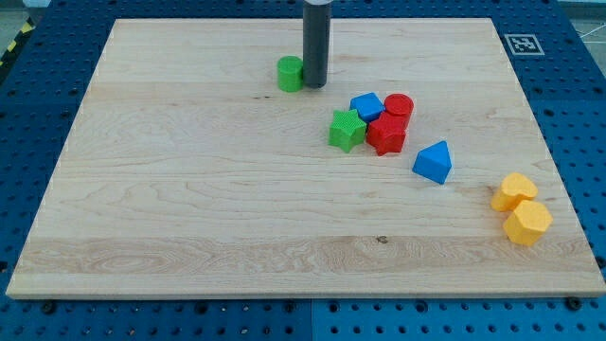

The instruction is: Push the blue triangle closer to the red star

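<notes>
The blue triangle (434,162) lies right of the board's middle. The red star (386,134) lies just up and to the left of it, with a small gap between them. My tip (314,85) is near the view's top, touching the right side of a green cylinder (290,73). The tip is well up and to the left of the red star and the blue triangle.
A green star (347,130) touches the red star's left. A blue block (366,105) and a red cylinder (399,106) sit just above the red star. Two yellow blocks (513,191) (527,223) lie near the board's right edge. The wooden board (189,189) rests on a blue pegboard.
</notes>
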Robot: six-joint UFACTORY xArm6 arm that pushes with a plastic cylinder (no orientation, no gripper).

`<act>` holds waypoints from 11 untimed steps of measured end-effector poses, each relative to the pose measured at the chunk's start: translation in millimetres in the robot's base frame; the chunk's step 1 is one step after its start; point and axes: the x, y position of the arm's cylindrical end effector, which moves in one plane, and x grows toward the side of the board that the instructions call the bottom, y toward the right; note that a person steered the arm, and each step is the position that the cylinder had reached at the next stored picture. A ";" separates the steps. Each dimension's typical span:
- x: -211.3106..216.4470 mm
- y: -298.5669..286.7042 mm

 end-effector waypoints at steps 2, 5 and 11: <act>127.9 -57.3; 190.0 106.9; 149.0 164.8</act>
